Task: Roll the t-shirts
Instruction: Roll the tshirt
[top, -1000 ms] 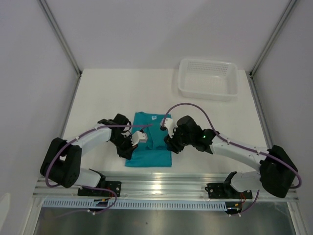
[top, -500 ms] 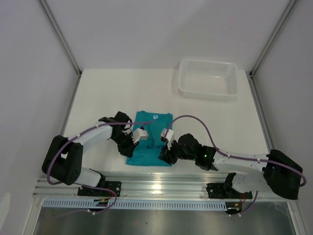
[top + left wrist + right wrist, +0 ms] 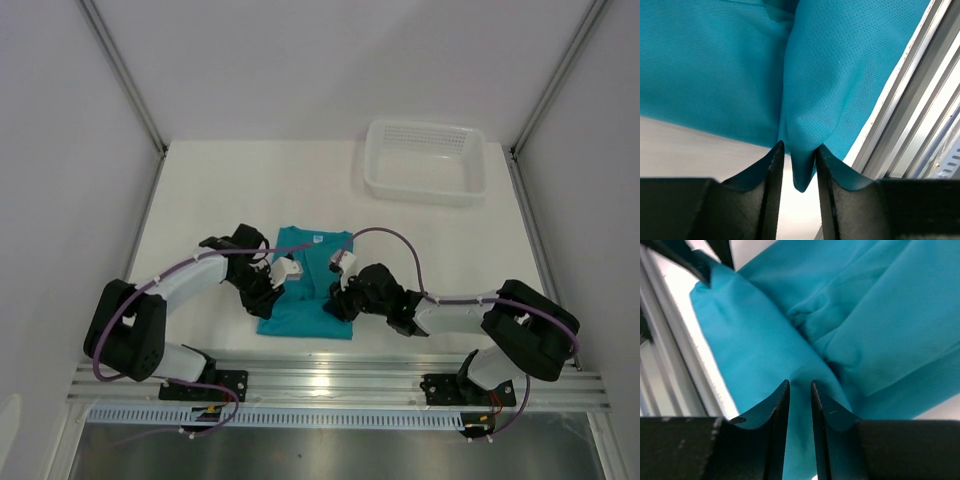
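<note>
So the teal t-shirt (image 3: 305, 292) is lying on the white surface (image 3: 230, 190), close to the near edge, right between the two arms. It's folded into a narrowish rectangle. The collar end with the little white label (image 3: 315, 240) points away from the arm bases, and the bottom edge sits just beside the metal rail (image 3: 340, 375).

The left tool (image 3: 797, 150) is at the shirt's left side, down toward the near corner. From its own wrist camera you can see a fold of teal fabric loose between the two black fingers (image 3: 770, 170), with a little tip of cloth poking out below them. It's letting go of the shirt, and the cloth is pulled up into a ridge there.

The right tool (image 3: 800, 385) is on the opposite side, at the shirt's right edge. Its fingers (image 3: 777, 410) are close together with teal fabric in the narrow gap. The main creases run diagonally past that gap, but it looks clenched on the shirt. The cloth around it is bunched and wrinkled.

The white plastic basket (image 3: 425, 160) sits at the far right of the surface, well apart from the shirt and both arms.
</note>
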